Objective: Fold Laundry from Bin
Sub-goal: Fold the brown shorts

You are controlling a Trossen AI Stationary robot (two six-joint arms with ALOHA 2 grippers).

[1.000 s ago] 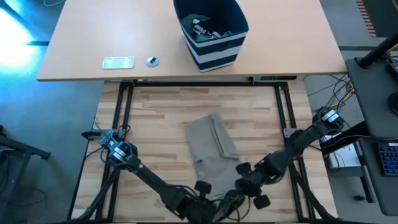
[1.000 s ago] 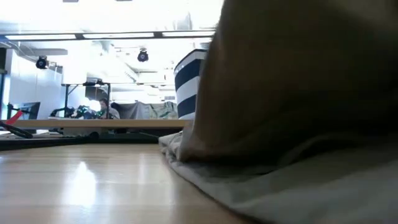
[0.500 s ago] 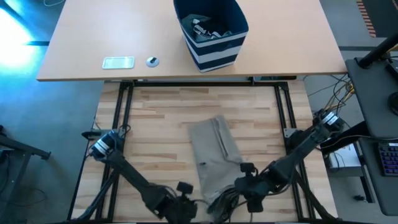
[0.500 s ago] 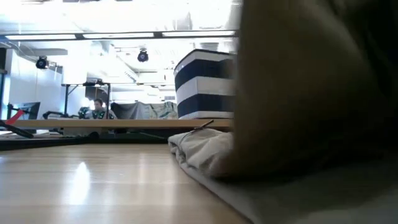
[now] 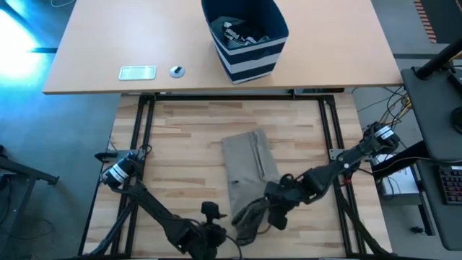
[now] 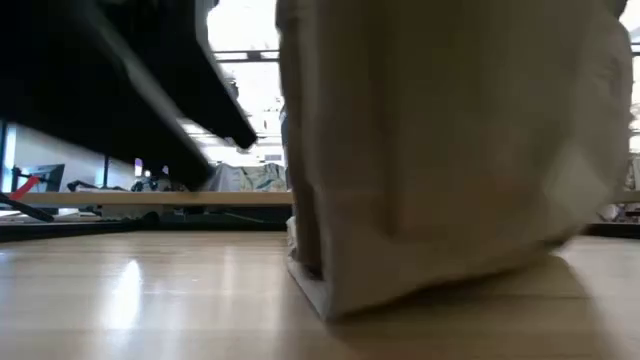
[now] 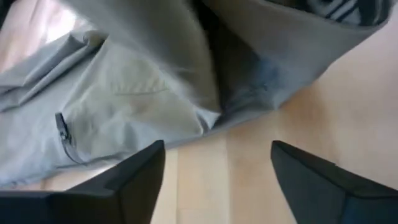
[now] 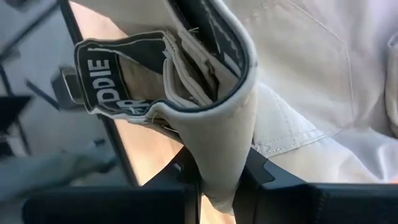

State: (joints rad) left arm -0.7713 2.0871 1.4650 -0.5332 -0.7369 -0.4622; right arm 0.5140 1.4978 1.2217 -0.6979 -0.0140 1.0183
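The bin [image 5: 245,36] holds dark and grey laundry pieces [image 5: 242,34]. Well in front of the bin, the beige garment [image 5: 249,173] lies on the worktable [image 5: 180,144]. The right gripper [image 5: 273,209] pinches its near edge, while the left gripper [image 5: 211,217] stands beside it, jaws spread and empty.

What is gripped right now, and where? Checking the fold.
The right gripper pinches the beige garment at its labelled waistband edge; the left gripper holds nothing.

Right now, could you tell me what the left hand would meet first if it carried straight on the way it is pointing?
Most likely the beige garment: the left hand is open and faces its crumpled near edge across a short strip of bare table. How far off the cloth is cannot be judged from the wrist view.
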